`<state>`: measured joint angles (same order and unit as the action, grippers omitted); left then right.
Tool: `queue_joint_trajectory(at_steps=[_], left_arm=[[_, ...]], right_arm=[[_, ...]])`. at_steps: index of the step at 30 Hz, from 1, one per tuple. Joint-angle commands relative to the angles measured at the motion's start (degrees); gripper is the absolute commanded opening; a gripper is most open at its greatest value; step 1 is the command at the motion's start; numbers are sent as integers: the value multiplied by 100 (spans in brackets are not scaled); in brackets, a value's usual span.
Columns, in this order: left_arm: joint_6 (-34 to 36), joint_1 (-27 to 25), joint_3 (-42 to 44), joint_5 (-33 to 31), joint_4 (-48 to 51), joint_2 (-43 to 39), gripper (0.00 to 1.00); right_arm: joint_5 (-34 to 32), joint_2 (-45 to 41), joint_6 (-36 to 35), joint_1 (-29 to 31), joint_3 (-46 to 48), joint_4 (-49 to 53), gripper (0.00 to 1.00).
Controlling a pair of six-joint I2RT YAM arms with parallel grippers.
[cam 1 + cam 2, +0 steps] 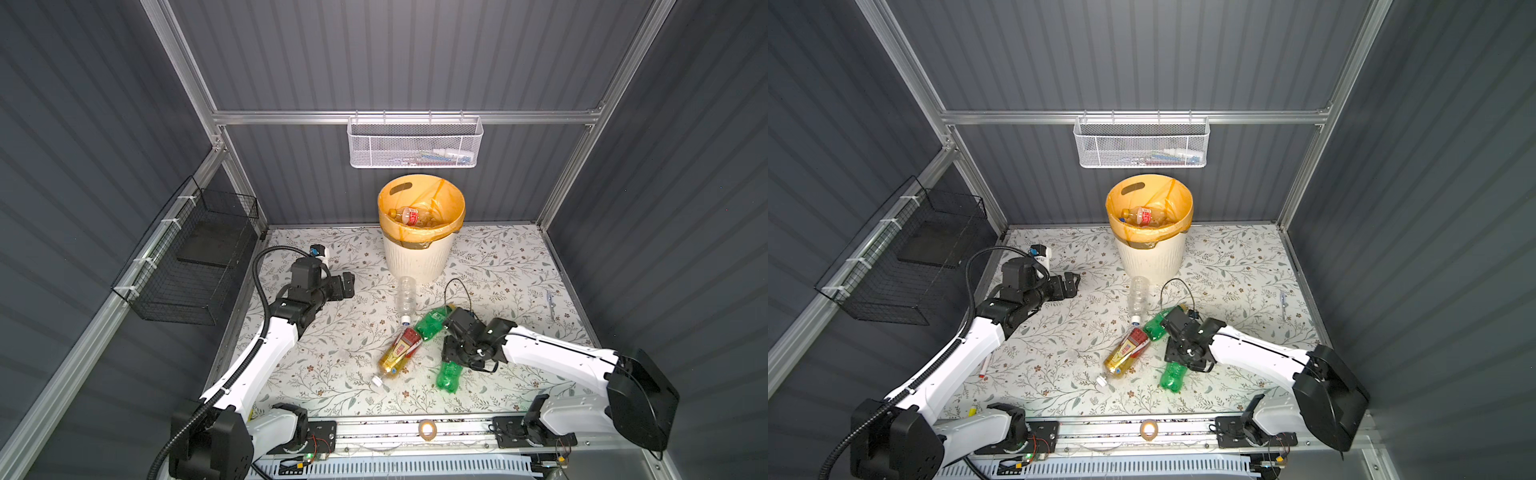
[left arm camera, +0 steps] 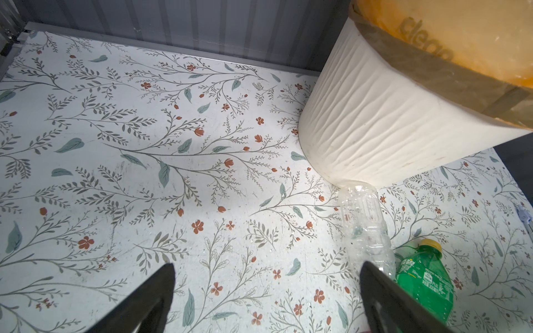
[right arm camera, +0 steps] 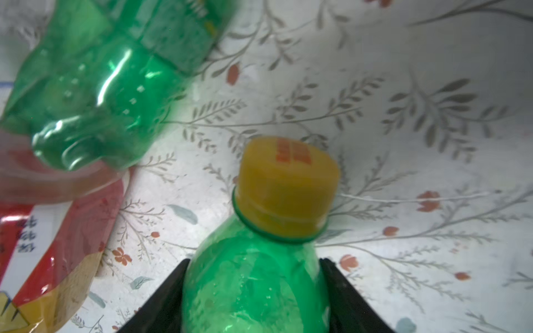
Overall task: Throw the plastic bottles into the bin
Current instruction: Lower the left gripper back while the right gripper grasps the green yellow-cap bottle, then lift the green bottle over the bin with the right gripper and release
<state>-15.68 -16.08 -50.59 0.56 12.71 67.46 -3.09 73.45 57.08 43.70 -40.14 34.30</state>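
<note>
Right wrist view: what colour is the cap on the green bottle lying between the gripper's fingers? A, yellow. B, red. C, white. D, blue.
A: the cap on the green bottle that the right gripper straddles is yellow, with red print on top.

The first bottle [image 1: 448,378] lies between the jaws of the right pincer [image 3: 253,261]. A second bottle [image 1: 430,324] lies just ahead of its tips, a third bottle [image 1: 398,353] to its left, a fourth bottle [image 1: 406,297] farther ahead, against the bin [image 1: 415,262]; a fifth bottle [image 1: 409,216] lies inside.
</note>
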Motion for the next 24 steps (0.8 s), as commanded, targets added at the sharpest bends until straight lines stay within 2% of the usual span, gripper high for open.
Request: queue_joint_trajectory(at_steps=[1,6,9,10,12,17,24], left_arm=[[3,-11,-188,135,-85,113,100],[-40,-16,-249,216,-104,197,100],[-32,-18,-262,201,-64,204,100],[-36,-12,-259,200,-40,198,100],[-32,-18,-225,167,-11,152,100],[-78,-16,-63,138,-28,60,100],[16,-18,-74,104,81,1,100]], right_arm=[[-102,-265,-308,-649,280,43,65],[8,-223,-1084,-1928,326,-213,69],[147,-89,-1361,-2337,143,-251,83],[171,-54,-1417,-2358,94,-240,89],[280,-30,-1476,-2349,45,-231,94],[474,-201,-1184,-2337,447,-420,97],[532,-597,-536,-2157,698,-423,94]])
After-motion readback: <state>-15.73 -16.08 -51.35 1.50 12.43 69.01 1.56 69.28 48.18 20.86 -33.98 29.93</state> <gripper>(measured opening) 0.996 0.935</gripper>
